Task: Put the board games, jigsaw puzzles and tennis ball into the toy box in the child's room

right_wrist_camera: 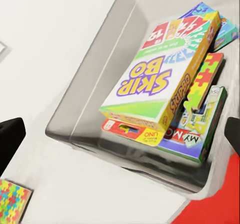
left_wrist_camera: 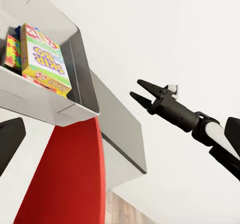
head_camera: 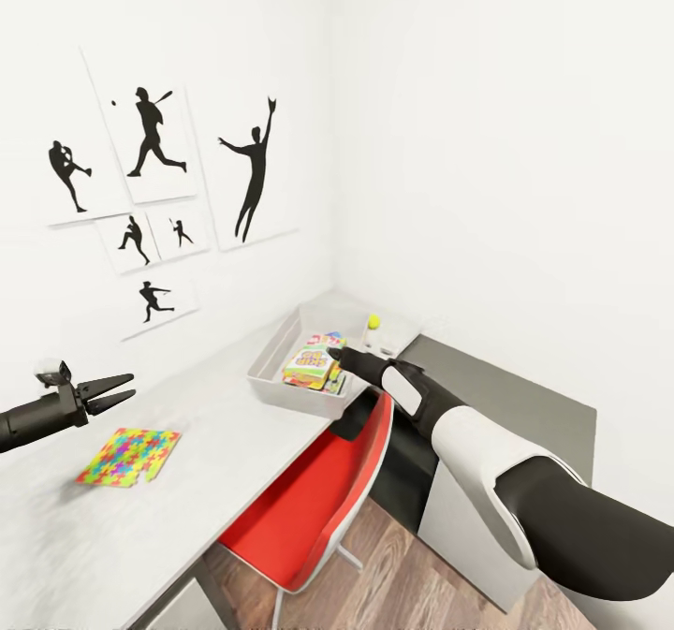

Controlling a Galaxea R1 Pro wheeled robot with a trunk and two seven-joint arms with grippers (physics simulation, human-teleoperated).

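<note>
Right arm reaches over the toy box (head_camera: 271, 368) on the tabletop (head_camera: 215, 405), tool (head_camera: 339, 357) state unclear. Inside: stacked board games (right_wrist_camera: 160, 91), one jigsaw puzzle (right_wrist_camera: 202, 86). Another puzzle (head_camera: 129, 455) lies near the released left tool (head_camera: 120, 390). Tennis ball (head_camera: 373, 321) sits beyond.

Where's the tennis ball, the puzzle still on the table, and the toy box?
tennis ball (head_camera: 373, 321): head view, middle of the yellow-green ball.
puzzle (head_camera: 128, 456): head view, centre of the colourful square.
toy box (head_camera: 270, 360): head view, its grey left wall.
</note>
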